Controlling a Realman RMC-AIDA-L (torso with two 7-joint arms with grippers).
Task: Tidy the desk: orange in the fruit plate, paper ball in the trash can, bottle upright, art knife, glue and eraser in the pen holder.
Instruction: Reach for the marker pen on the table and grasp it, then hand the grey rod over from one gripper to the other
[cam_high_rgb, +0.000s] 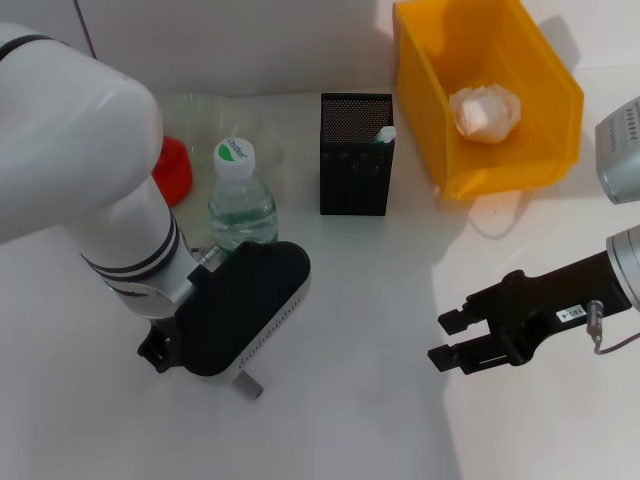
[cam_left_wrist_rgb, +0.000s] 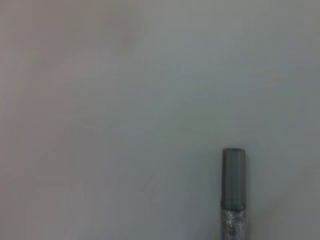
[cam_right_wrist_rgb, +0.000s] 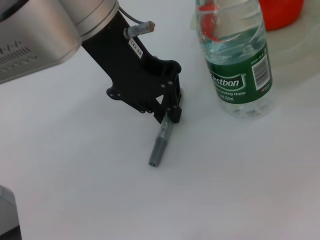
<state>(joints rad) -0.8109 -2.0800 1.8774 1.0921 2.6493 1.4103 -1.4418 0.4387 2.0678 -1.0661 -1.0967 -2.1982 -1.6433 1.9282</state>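
Note:
My left gripper (cam_right_wrist_rgb: 170, 112) is low over the desk (cam_high_rgb: 350, 400) in front of the bottle, its fingers closed on the grey art knife (cam_right_wrist_rgb: 159, 145). The knife's end also shows in the head view (cam_high_rgb: 250, 385) and the left wrist view (cam_left_wrist_rgb: 233, 192). The bottle (cam_high_rgb: 240, 200) stands upright. The orange (cam_high_rgb: 172, 170) lies in the fruit plate (cam_high_rgb: 200, 108). The paper ball (cam_high_rgb: 487, 110) lies in the trash can (cam_high_rgb: 545, 150). The glue's white tip (cam_high_rgb: 385, 133) sticks out of the pen holder (cam_high_rgb: 355, 170). My right gripper (cam_high_rgb: 440, 340) is open and empty at the right. The eraser is out of view.
My left arm's white forearm (cam_high_rgb: 90, 170) covers the desk's left side and part of the fruit plate. The trash can stands at the back right, close beside the pen holder. Bare desk lies between my two grippers.

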